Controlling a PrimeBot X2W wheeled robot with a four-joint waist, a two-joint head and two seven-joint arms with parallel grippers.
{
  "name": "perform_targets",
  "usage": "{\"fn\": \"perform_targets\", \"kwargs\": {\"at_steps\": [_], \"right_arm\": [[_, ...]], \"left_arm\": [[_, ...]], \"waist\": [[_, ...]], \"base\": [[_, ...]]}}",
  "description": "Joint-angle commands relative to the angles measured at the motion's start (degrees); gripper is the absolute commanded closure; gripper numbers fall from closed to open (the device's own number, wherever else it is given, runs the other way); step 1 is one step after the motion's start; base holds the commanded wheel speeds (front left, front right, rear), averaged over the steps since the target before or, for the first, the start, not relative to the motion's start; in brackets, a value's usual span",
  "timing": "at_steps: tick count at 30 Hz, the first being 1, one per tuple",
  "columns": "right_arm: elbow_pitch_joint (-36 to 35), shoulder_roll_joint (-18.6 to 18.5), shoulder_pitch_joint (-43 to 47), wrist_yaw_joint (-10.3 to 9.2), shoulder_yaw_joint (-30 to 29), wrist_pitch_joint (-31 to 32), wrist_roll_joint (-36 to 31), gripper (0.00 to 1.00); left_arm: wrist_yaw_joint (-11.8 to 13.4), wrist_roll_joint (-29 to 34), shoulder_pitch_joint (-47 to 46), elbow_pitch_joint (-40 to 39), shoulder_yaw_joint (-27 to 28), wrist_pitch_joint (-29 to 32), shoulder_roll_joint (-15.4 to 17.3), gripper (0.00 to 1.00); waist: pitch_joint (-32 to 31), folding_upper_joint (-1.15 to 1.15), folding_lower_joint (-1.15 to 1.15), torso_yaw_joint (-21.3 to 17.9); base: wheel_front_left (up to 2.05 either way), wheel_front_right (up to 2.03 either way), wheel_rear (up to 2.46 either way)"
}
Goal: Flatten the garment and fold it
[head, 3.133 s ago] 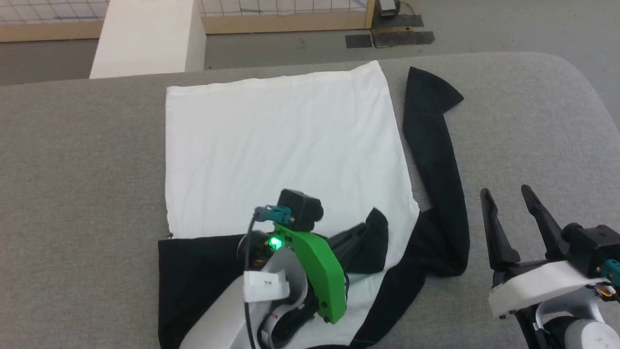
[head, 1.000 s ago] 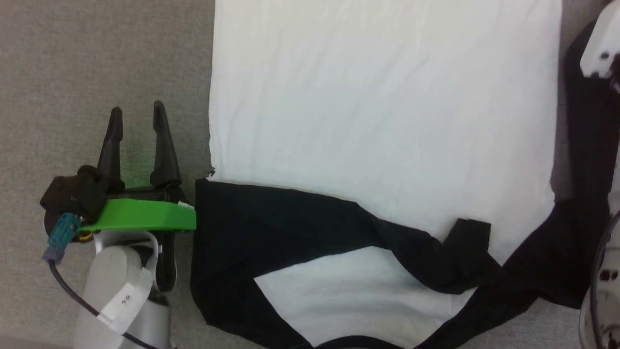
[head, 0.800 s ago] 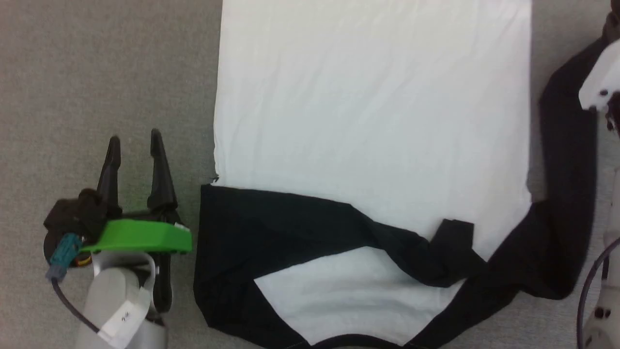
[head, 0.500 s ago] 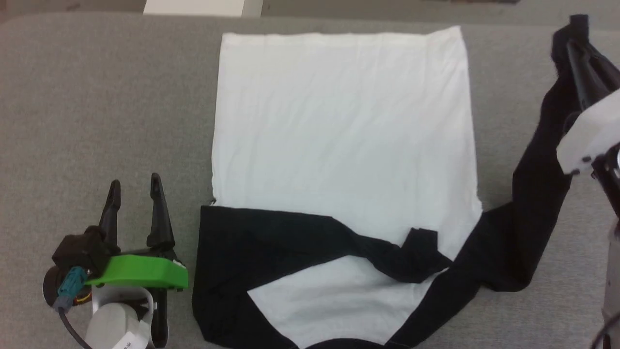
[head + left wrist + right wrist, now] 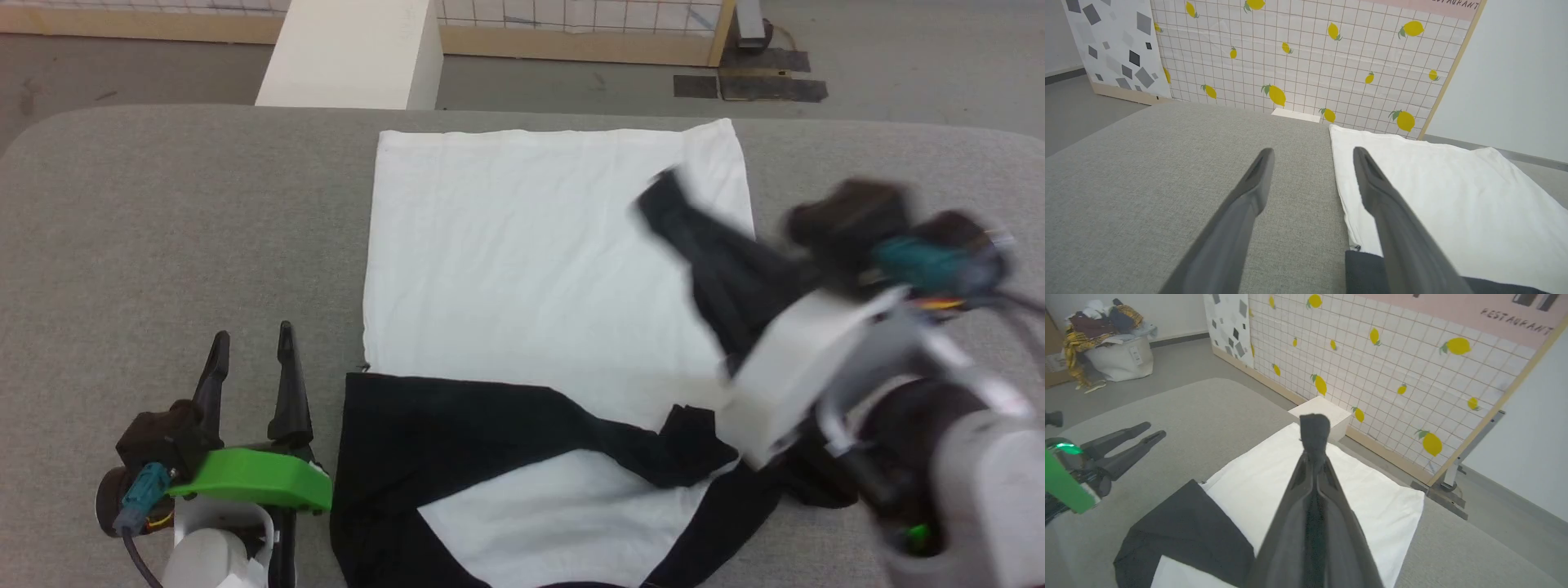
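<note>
Grey padded table, open surface on both sides of the work. A lemon-printed tiled panel and a white block stand beyond its far edge. The garment lies mid-table, white body flat, one black sleeve folded across it. The right wrist view takes in a heaped laundry bin on the floor. Right gripper is pinched on the other sleeve, raised over the white body. Left gripper stands wide and empty, just beside the garment's left edge.
</note>
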Motion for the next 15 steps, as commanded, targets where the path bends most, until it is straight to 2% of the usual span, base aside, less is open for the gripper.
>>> {"fn": "perform_targets", "kwargs": {"at_steps": [1, 8, 15], "right_arm": [[0.8, 0.5, 0.5, -0.09, 2.0, -0.4, 0.7, 1.00], [12.0, 3.9, -2.2, -0.09, 15.0, -4.1, 4.3, 1.00], [26.8, 7.0, -5.2, -0.09, 23.7, -9.3, 6.2, 1.00]], "left_arm": [[-0.4, -0.5, 0.9, 0.2, -0.1, 0.0, 0.5, 0.00], [-0.2, -1.0, -0.1, 0.5, -0.8, 0.1, 0.4, 0.00], [-0.3, -1.9, -1.6, 1.4, -1.7, -0.1, 0.0, 0.00]], "waist": [[0.1, 0.63, 0.00, 0.4], [1.6, 0.63, 0.00, 2.1], [4.1, 0.63, 0.00, 3.8]], "base": [[0.00, 0.00, 0.00], [0.00, 0.00, 0.00], [0.00, 0.00, 0.00]]}}
